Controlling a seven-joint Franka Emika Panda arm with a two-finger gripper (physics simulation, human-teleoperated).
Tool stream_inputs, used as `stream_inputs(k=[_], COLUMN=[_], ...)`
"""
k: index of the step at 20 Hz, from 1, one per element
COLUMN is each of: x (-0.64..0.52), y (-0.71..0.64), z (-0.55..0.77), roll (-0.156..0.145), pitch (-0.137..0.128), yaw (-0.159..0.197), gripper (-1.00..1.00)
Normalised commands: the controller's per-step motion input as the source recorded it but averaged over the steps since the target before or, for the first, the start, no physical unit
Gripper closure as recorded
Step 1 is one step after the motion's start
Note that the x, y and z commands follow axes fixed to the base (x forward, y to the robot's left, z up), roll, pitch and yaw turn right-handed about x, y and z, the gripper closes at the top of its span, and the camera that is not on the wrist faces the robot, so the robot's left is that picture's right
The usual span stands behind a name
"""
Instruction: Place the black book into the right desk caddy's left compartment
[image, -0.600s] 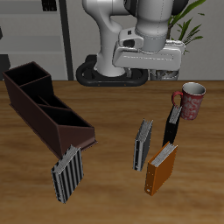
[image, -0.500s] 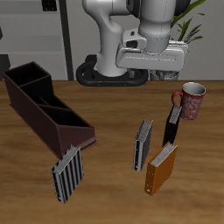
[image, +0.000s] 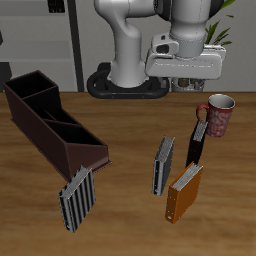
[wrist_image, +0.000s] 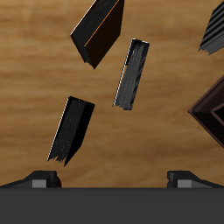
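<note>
The black book stands upright on the desk beside the mug, below the raised claw. Its long spine runs vertically. The claw's fingers are spread wide, holding nothing.

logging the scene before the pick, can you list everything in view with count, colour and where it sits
slim black hardcover book: 1, black, standing beside the mug
long dark brown open-topped desk caddy: 1, maroon-brown, inner dividers, sloped low end toward the table's front edge
grey striped books: 2, grey; one mid-table, one by the caddy's low end
orange-brown book: 1, nearest the front edge, below the black book
pink patterned mug: 1, farther back
potted plant: 1, green, behind the arm
wooden table: 1, brown
white robot arm: 1
gripper: 1, high above the table; fingers not clearly visible
</note>
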Motion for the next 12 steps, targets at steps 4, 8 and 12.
stream_inputs(k=[4,8,12], x=[-0.08,-0.02,-0.02], y=[0.23,0.23,0.24], z=[-0.02,-0.02,-0.08], roll=[0.024,0.029,0.006], pitch=[-0.014,-0.020,-0.016], yaw=[-0.001,-0.012,-0.028], gripper=[-1.00,-1.00,-1.00])
